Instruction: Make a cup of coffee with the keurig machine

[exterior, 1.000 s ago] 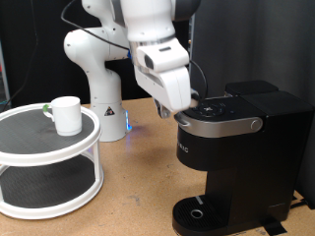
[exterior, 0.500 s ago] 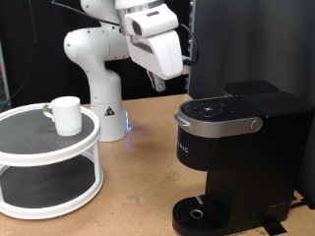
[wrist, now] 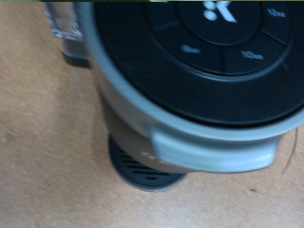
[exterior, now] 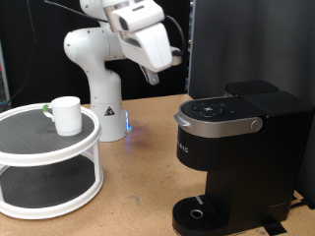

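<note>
Keurig machine lid down, gripper raised above, finger state unclear

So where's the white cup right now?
In the exterior view the cup sits at the left, on the top shelf of the round white stand, well apart from the keurig machine on the right.

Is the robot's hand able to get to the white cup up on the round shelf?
Probably yes. The cup stands alone on the top tier of the round shelf, open above and at its sides. The end effector hangs in the air between it and the keurig machine, with nothing between it and the cup.
</note>
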